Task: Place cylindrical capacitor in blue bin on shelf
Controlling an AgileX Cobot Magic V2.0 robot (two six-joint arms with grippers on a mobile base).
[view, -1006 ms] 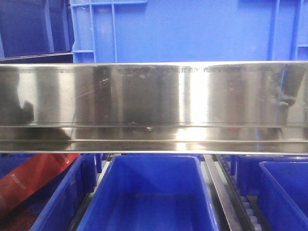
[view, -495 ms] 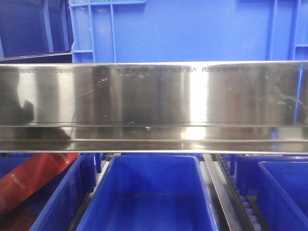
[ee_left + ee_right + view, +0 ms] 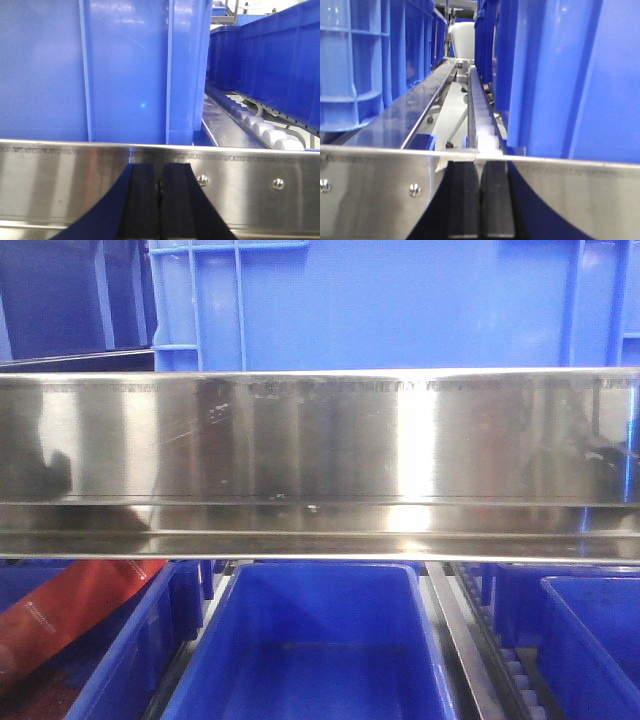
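The shelf's shiny steel front rail point(image 3: 320, 465) runs across the front view, with a large blue bin point(image 3: 400, 305) above it and an open, empty-looking blue bin point(image 3: 310, 640) below. The cylindrical capacitor is not in view. In the left wrist view my left gripper point(image 3: 160, 172) is shut, its black pads pressed together in front of the rail point(image 3: 250, 172), with a tall blue bin point(image 3: 100, 70) behind. My right gripper point(image 3: 480, 172) is also shut with nothing seen between its pads. It faces the rail point(image 3: 370, 185), with a blue bin wall point(image 3: 570, 75) just beyond on the right.
A red object point(image 3: 70, 615) lies in the lower left bin. More blue bins point(image 3: 590, 640) stand at the lower right. White rollers point(image 3: 265, 132) run beside the left arm's bin. A roller track point(image 3: 477, 107) runs between two rows of bins point(image 3: 350, 65).
Only the bright reflection on the steel rail has drifted slightly to the right, and the view has shifted by a few pixels. No gripper shows in the front view.
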